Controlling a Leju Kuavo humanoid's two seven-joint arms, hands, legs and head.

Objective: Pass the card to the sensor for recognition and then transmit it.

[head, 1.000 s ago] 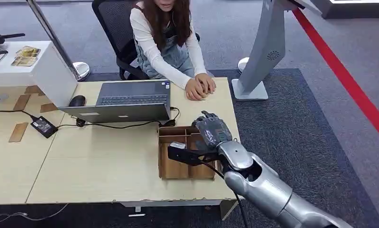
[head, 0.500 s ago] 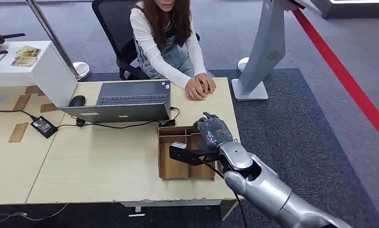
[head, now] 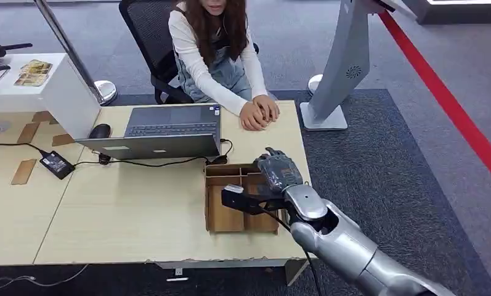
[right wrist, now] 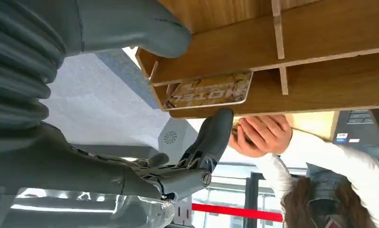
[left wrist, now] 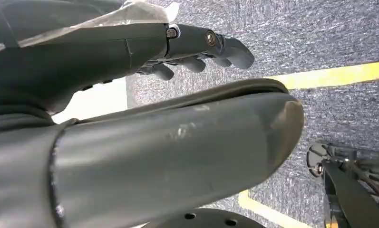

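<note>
A card (right wrist: 208, 90) printed with yellow artwork and the word "Hotel" stands upright in an end compartment of the wooden divided box (head: 221, 217) near the table's front right corner. My right hand (head: 279, 171) hovers just over the far right part of that box, fingers apart and holding nothing. In the right wrist view its thumb (right wrist: 130, 28) is over the box wall and one dark finger (right wrist: 216, 135) reaches toward the card's edge without clearly touching it. My left hand (left wrist: 197, 45) hangs over carpet, fingers loosely bent, holding nothing.
A person sits behind the table with clasped hands (head: 259, 114) resting just beyond the box. A laptop (head: 162, 131), mouse (head: 100, 131) and power adapter (head: 56, 164) lie to the left. A white stand (head: 52, 92) carries cards. A grey kiosk (head: 344, 68) stands right.
My right hand has drifted slightly right and toward me over the wooden box. The person and the table items are unchanged.
</note>
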